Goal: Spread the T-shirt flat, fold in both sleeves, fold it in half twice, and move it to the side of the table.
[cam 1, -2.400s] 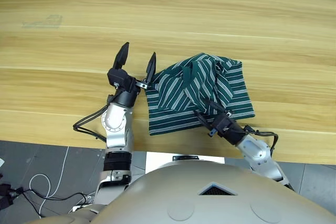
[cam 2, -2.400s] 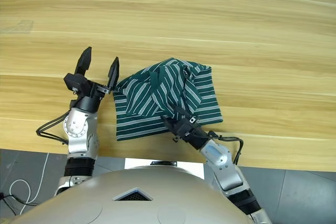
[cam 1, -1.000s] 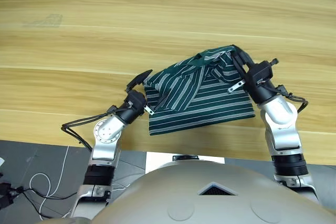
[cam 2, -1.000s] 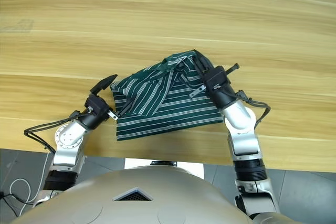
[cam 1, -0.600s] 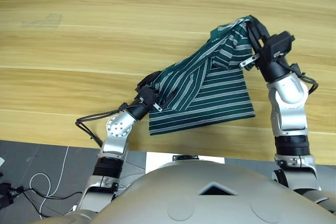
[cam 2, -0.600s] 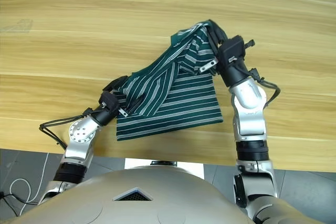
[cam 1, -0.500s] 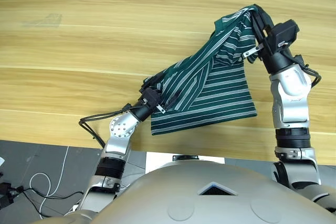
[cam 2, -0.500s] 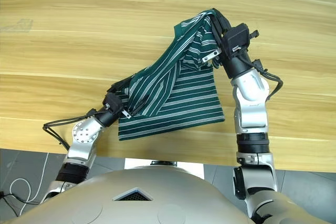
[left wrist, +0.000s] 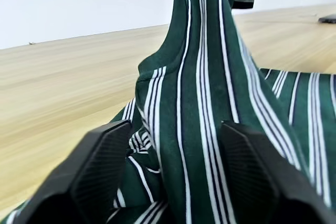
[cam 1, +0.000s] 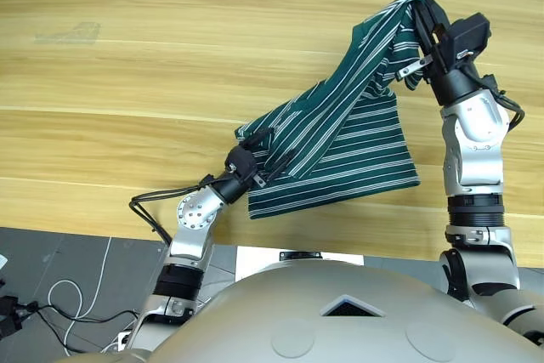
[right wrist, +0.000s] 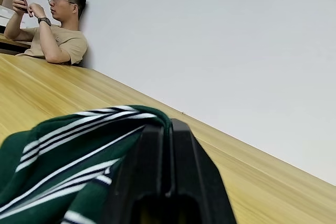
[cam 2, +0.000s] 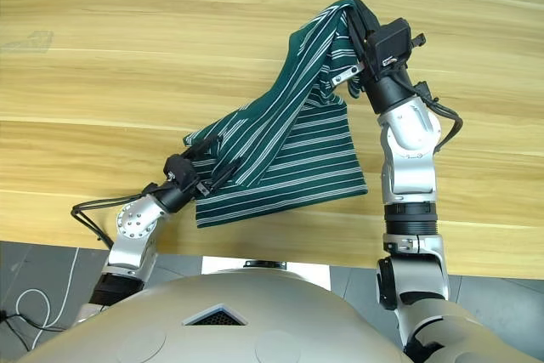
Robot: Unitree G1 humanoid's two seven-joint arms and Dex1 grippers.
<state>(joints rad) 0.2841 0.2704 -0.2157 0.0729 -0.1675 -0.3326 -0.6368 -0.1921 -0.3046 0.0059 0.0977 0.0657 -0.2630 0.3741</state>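
The dark green T-shirt with white stripes [cam 1: 344, 138] is partly lifted off the light wooden table [cam 1: 127, 57]. Its upper layer is pulled into a taut ridge, and this long axis runs on a diagonal, from low at the robot's near left up to high at the far right. The stripes along the ridge follow that line. Beneath it, the rest of the cloth lies flat on the table close to the near edge, its straight hem towards the robot and its stripes running roughly parallel to that edge.

The left gripper [cam 1: 249, 161] sits low, just above the table at the shirt's near-left corner. In the left wrist view its black fingers [left wrist: 100, 171] stand on either side of a thick bunch of fabric, clamping it between them. The right gripper [cam 1: 422, 21] is raised well above the table at the far-right end. Its fingers [right wrist: 157, 166] are pressed together, pinching a fold of the cloth that hangs from them.
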